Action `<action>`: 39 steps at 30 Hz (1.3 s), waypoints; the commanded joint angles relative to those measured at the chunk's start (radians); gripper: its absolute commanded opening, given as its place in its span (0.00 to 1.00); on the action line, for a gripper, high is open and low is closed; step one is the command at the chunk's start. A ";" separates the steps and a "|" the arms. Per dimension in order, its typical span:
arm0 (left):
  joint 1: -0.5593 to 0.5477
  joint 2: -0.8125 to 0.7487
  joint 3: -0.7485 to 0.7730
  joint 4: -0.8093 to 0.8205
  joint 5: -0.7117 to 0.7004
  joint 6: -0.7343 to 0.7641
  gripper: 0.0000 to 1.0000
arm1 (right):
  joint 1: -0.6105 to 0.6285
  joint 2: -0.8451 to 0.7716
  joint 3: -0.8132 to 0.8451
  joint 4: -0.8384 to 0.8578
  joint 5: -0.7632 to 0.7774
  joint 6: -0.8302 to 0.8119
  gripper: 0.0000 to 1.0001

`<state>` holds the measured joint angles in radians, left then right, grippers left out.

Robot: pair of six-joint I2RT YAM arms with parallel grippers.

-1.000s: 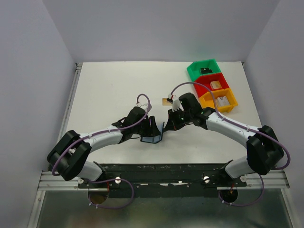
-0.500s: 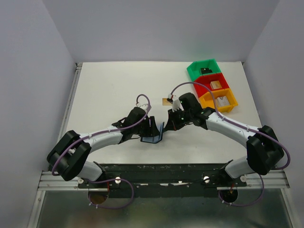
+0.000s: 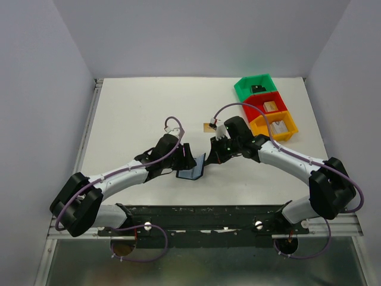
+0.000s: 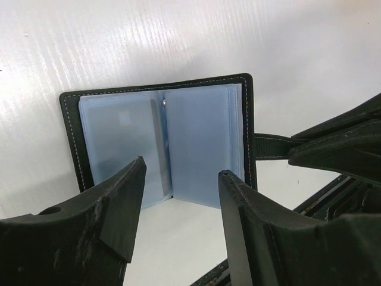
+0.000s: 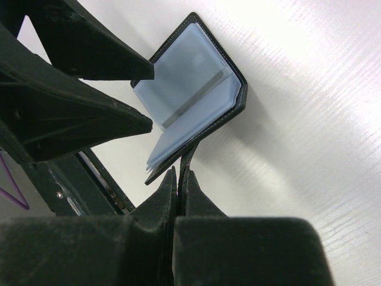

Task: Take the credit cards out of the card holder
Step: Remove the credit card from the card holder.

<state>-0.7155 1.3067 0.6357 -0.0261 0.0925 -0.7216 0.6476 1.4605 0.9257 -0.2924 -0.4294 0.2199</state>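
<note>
Card holder (image 3: pixel 191 173) lies on the table (image 3: pixel 137 113) near centre, opened in a V, blue-grey sleeves showing; cards inside can't be made out. Right gripper (image 5: pixel 178 173) is pinched on its strap tab. Left gripper (image 4: pixel 181 170) hangs over it, jaws apart, holding nothing. A gold-orange card (image 3: pixel 208 127) lies beyond the right wrist. Green bin (image 3: pixel 244 90) holds a dark item, red bin (image 3: pixel 253 110) a tan one, orange bin (image 3: pixel 262 126) a white one.

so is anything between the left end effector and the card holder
Nothing visible: the left end effector, open, faces the open card holder directly. The right end effector pinches its strap tab off to one side.
</note>
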 commanded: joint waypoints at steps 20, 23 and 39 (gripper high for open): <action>-0.071 0.085 0.061 0.009 0.066 0.091 0.73 | -0.003 -0.005 0.001 -0.011 -0.016 -0.019 0.00; -0.070 0.085 0.065 -0.001 0.053 0.093 0.73 | -0.003 -0.005 0.002 -0.010 -0.014 -0.019 0.00; -0.064 -0.004 0.021 0.008 -0.017 0.062 0.75 | -0.003 -0.005 -0.001 -0.010 -0.014 -0.022 0.00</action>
<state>-0.7811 1.3407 0.6769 -0.0311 0.1204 -0.6445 0.6476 1.4605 0.9257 -0.2935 -0.4294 0.2150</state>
